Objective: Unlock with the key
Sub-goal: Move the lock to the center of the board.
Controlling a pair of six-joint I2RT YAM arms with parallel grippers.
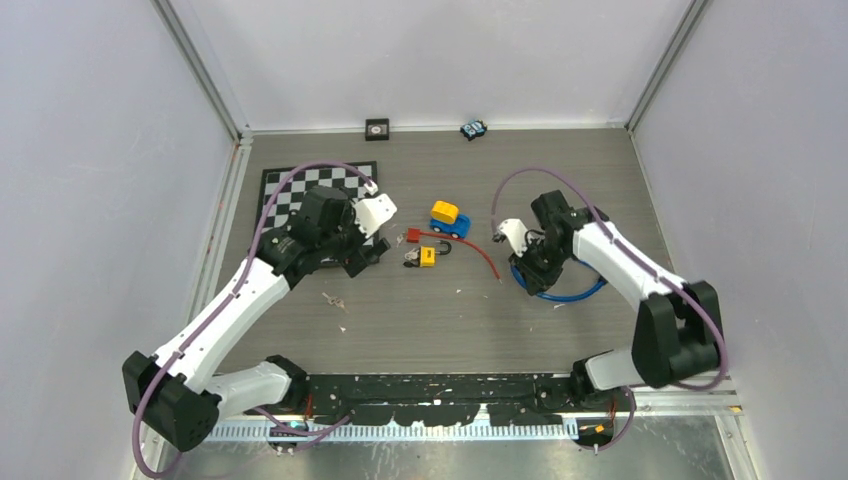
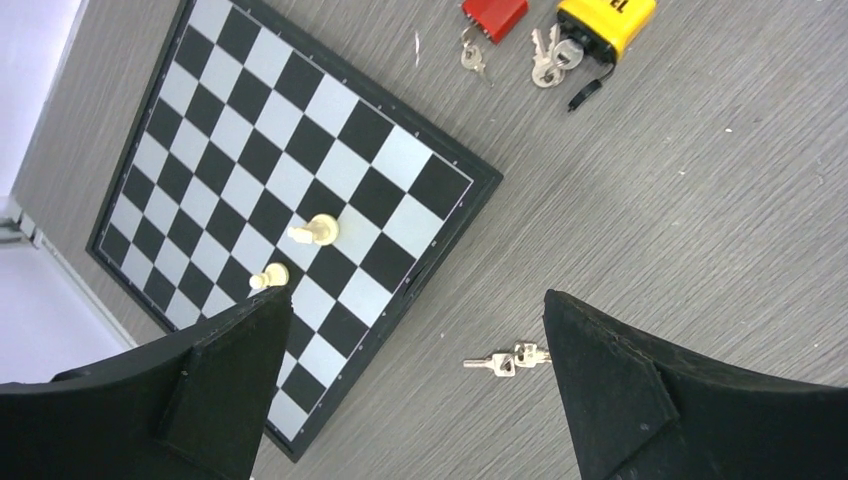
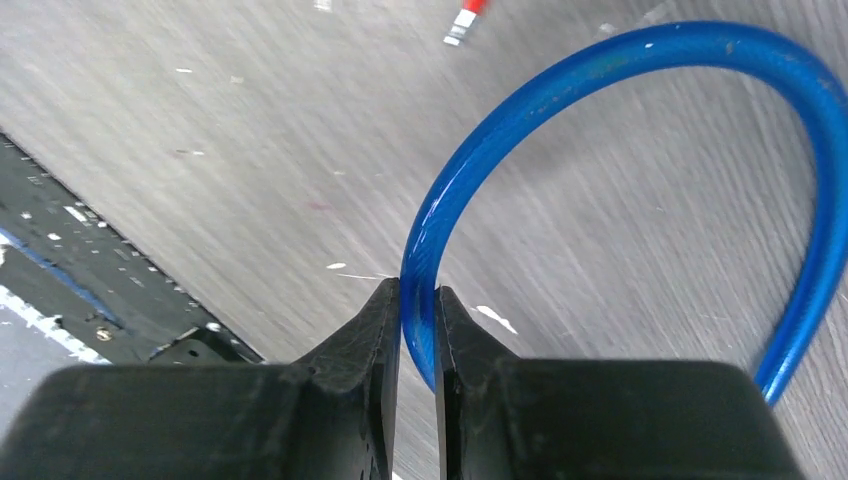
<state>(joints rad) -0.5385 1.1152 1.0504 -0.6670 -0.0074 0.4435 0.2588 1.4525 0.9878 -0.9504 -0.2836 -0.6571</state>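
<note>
The top camera sits high behind both arms and looks down on the whole table (image 1: 450,320). The left wrist camera looks down past the left gripper (image 2: 416,300), not too near, at the chessboard (image 2: 300,180), some keys (image 2: 510,358) and the yellow padlock (image 2: 605,20). The right wrist camera is very close to the table and looks past the right gripper (image 3: 418,287) at a blue cable loop (image 3: 620,60). The top view also shows the chessboard, padlock and loop.

Chessboard (image 1: 300,195) at left rear of table (image 1: 440,320), two chess pieces (image 2: 320,230) on it, loose keys (image 2: 508,359) just off its edge. Two padlocks (image 1: 427,257) at centre, toy car (image 1: 449,218) behind them. To their right, tube loop (image 1: 575,296).
</note>
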